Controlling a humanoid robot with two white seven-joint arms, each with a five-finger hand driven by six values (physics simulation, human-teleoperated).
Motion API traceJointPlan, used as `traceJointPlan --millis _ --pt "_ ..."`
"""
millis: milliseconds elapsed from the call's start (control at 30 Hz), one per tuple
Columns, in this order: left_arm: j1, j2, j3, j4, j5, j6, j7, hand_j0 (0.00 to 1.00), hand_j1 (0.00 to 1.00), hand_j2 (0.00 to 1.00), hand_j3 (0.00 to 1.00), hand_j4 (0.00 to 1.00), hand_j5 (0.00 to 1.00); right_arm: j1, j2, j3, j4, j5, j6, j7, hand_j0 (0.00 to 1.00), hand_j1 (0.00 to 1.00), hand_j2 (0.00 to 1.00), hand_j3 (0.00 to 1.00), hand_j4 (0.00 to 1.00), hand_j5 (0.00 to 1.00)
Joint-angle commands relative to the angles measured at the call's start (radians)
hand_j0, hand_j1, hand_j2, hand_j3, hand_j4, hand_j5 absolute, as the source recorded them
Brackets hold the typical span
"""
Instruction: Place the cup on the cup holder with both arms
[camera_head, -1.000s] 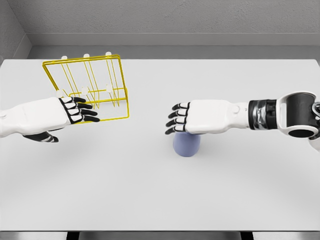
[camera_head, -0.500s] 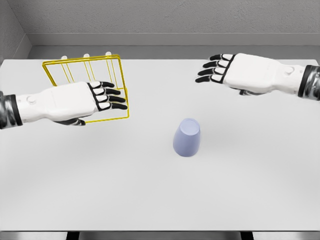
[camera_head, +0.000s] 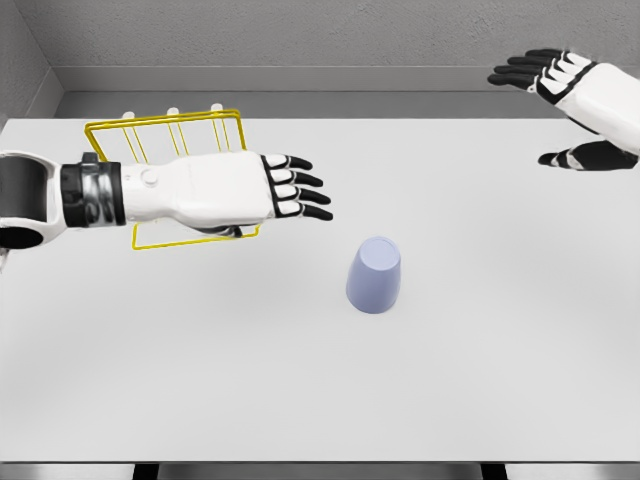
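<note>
Cup: the lavender cup (camera_head: 374, 277) stood upside down on the white worktop (camera_head: 480, 380), near the middle, untouched by either hand and well apart from the rack.
Cup holder: the yellow wire cup holder (camera_head: 170, 135) sat at the far left of the worktop, its white-tipped pegs pointing up, so the cup would have to go over one of them mouth down.
My left hand: my left hand (camera_head: 250, 188) reached out above the worktop in front of the holder, hiding part of its frame, fingers (camera_head: 300, 196) stretched flat toward the cup and grasping nothing. I judged it was lined up to come at the cup from the holder's side.
My right hand: my right hand (camera_head: 575, 95) hung high at the far right edge, over the back of the worktop, fingers spread loose and empty, well clear of the cup.
Step in hand: by my reckoning, the approach; the cup was not yet gripped.
Risk: an inverted, tapered cup could tip or slide if only one hand pushed on it.
</note>
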Motion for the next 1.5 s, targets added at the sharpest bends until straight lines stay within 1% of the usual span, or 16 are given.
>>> traceJointPlan --millis 0,67,133,200,300,367,433,500,667,700,767,833,900,1133,1333,1467 --pt "-0.008 -0.051 -0.076 0.034 0.001 0.001 0.000 1.00 1.00 1.00 1.00 1.00 1.00 0.009 0.052 -0.021 -0.001 -0.032 0.003 0.001 1.00 1.00 1.00 1.00 1.00 1.00" --pt "-0.037 -0.077 -0.110 0.057 0.001 0.001 0.000 1.00 1.00 1.00 1.00 1.00 1.00 0.038 0.066 -0.021 -0.006 -0.032 0.003 0.003 1.00 1.00 1.00 1.00 1.00 1.00" --pt "-0.084 -0.123 -0.168 0.115 0.003 0.001 0.000 1.00 1.00 1.00 1.00 1.00 1.00 0.051 0.078 -0.019 0.001 -0.029 0.003 0.003 1.00 1.00 1.00 1.00 1.00 1.00" --pt "-0.123 -0.163 -0.205 0.178 0.004 0.001 0.000 1.00 1.00 1.00 1.00 1.00 1.00 0.068 0.080 -0.021 0.010 -0.029 0.003 0.009 1.00 1.00 1.00 1.00 1.00 1.00" --pt "-0.184 -0.196 -0.257 0.224 0.007 0.001 0.000 1.00 1.00 1.00 1.00 1.00 1.00 0.074 0.093 -0.026 0.008 -0.034 0.003 0.007 1.00 1.00 1.00 1.00 1.00 1.00" --pt "-0.236 -0.222 -0.307 0.260 0.016 0.001 0.000 1.00 1.00 1.00 1.00 1.00 1.00 0.087 0.095 -0.041 0.005 -0.035 0.003 0.007 1.00 1.00 1.00 1.00 1.00 1.00" --pt "-0.268 -0.246 -0.344 0.287 0.030 0.001 0.000 1.00 1.00 1.00 1.00 1.00 1.00 0.091 0.095 -0.053 0.005 -0.035 0.003 0.007 1.00 1.00 1.00 1.00 1.00 1.00" --pt "-0.308 -0.260 -0.392 0.292 0.062 0.001 0.000 1.00 1.00 1.00 1.00 1.00 1.00 0.092 0.095 -0.053 0.004 -0.035 0.003 0.004 1.00 1.00 1.00 1.00 1.00 1.00" --pt "-0.359 -0.269 -0.445 0.294 0.098 0.001 0.002 1.00 1.00 1.00 1.00 1.00 1.00 0.098 0.093 -0.056 0.007 -0.035 0.003 0.004 1.00 1.00 1.00 1.00 1.00 1.00" --pt "-0.379 -0.282 -0.469 0.300 0.116 0.001 0.000 1.00 1.00 1.00 1.00 1.00 1.00 0.098 0.093 -0.056 0.008 -0.035 0.003 0.004 1.00 1.00 1.00 1.00 1.00 1.00" --pt "-0.399 -0.285 -0.472 0.304 0.125 0.001 0.000 1.00 1.00 1.00 1.00 1.00 1.00 0.120 0.093 -0.091 0.007 -0.035 0.003 0.007 1.00 1.00 1.00 1.00 1.00 1.00" --pt "-0.410 -0.288 -0.479 0.304 0.135 0.001 0.002 1.00 1.00 1.00 1.00 1.00 1.00 0.121 0.093 -0.098 0.007 -0.035 0.003 0.007 1.00 1.00 1.00 1.00 1.00 1.00" --pt "-0.437 -0.308 -0.528 0.315 0.162 0.001 0.002 1.00 1.00 1.00 1.00 1.00 1.00 0.121 0.093 -0.098 0.005 -0.035 0.003 0.007 1.00 1.00 1.00 1.00 1.00 1.00" --pt "-0.526 -0.352 -0.640 0.367 0.225 0.001 0.002 1.00 1.00 1.00 1.00 1.00 1.00 0.121 0.093 -0.098 0.005 -0.035 0.003 0.007 1.00 1.00 1.00 1.00 1.00 1.00" --pt "-0.568 -0.392 -0.680 0.378 0.231 0.001 0.002 1.00 1.00 1.00 1.00 1.00 1.00 0.121 0.093 -0.099 0.005 -0.035 0.003 0.007 1.00 1.00 1.00 1.00 1.00 1.00" --pt "-0.581 -0.424 -0.708 0.389 0.245 0.001 0.002 1.00 1.00 1.00 1.00 1.00 1.00 0.121 0.093 -0.099 0.005 -0.035 0.003 0.007 1.00 1.00 1.00 1.00 1.00 1.00"
